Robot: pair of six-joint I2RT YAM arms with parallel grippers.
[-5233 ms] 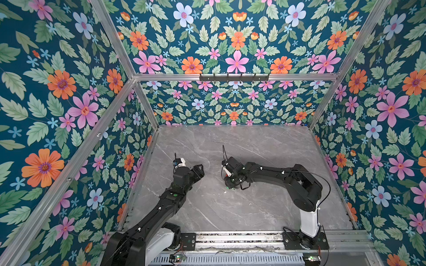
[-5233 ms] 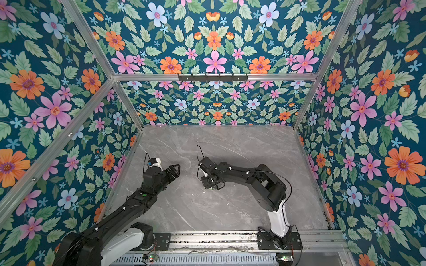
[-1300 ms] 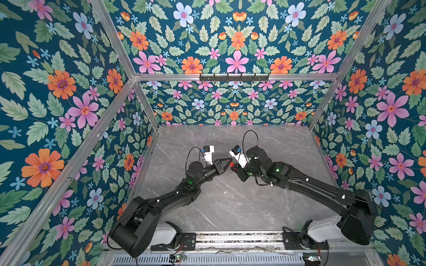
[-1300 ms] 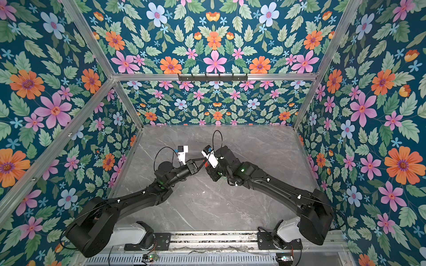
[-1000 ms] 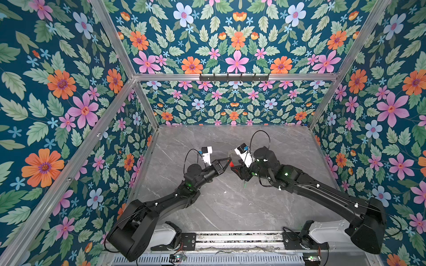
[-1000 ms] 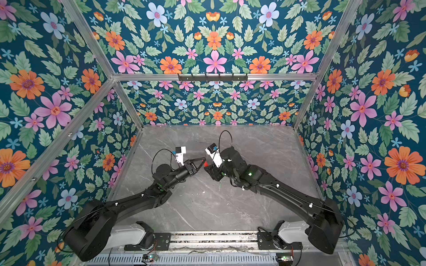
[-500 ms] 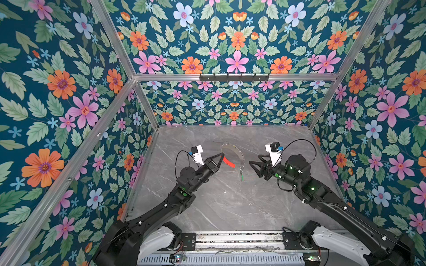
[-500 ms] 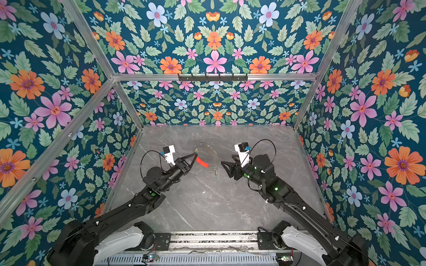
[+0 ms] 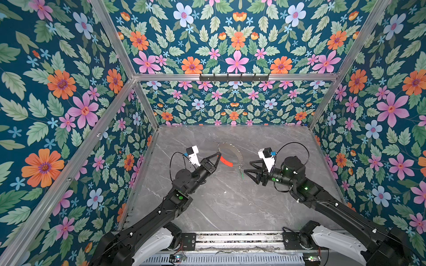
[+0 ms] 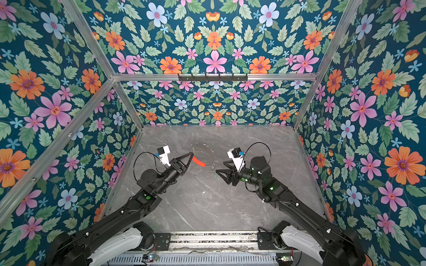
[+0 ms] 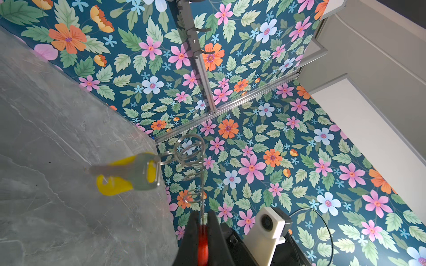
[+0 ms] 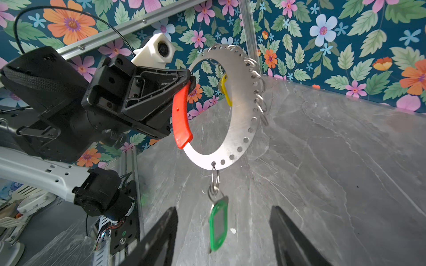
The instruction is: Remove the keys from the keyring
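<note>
My left gripper [image 9: 218, 154] is shut on the red arc [image 9: 225, 161] of the keyring [image 12: 242, 103], a flat metal hoop with a holed rim and small split rings, and holds it upright above the table. In the left wrist view the jaws pinch the red arc [image 11: 202, 232] edge-on. A key with a yellow tag [image 11: 129, 171] hangs from the hoop's far side. A key with a green tag [image 12: 217, 223] dangles from the hoop's lowest hole. My right gripper [image 12: 223, 210] is open, with the green tag hanging just beyond its fingertips, touching neither.
The grey marble tabletop [image 9: 230, 202] lies below both arms, with a few small white specks [image 9: 225, 192] on it. Flowered walls close it in on three sides. A rack of hooks [image 9: 234, 77] runs along the back wall's frame.
The right gripper has let go at the hoop and drawn back to the right with its jaws apart. The left gripper has carried the hoop slightly left and up; the green-tagged key now hangs free.
</note>
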